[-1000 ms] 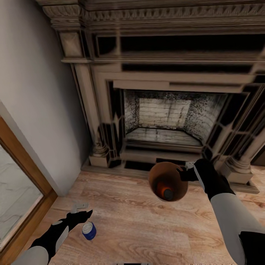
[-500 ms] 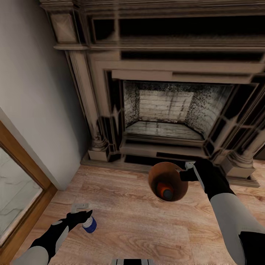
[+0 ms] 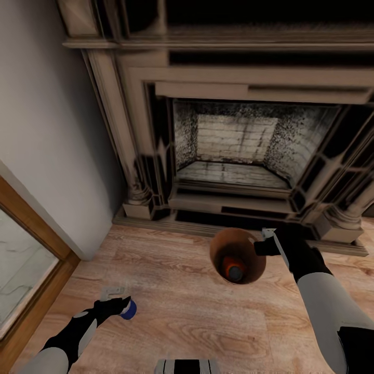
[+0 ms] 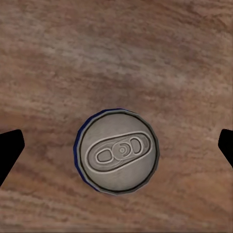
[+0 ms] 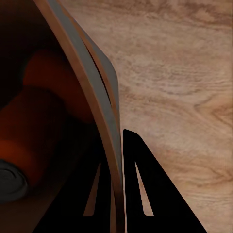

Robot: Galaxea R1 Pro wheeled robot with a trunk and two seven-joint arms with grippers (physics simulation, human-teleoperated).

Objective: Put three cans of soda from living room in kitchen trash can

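A blue can of soda (image 3: 130,310) stands upright on the wood floor of the living room. My left gripper (image 3: 117,303) hangs over it. In the left wrist view its silver top (image 4: 116,151) lies between the two black fingertips (image 4: 9,150), which stand wide apart: the gripper (image 4: 116,148) is open. My right gripper (image 3: 264,242) is shut on the rim of the trash can (image 3: 221,248), held off the floor before the fireplace. The right wrist view shows the wall (image 5: 92,97) pinched between the fingers (image 5: 141,189). An orange can (image 3: 231,267) lies inside (image 5: 34,126).
The ornate fireplace (image 3: 234,145) and its stone base fill the far side. A grey wall (image 3: 47,130) and a wood-framed glass door (image 3: 26,259) close off the left. Light wood floor (image 3: 182,311) spreads between my arms.
The head camera has moved, so the fireplace sits higher in view. My left gripper has come over the blue can, which was nearer me before. The right gripper still holds the trash can.
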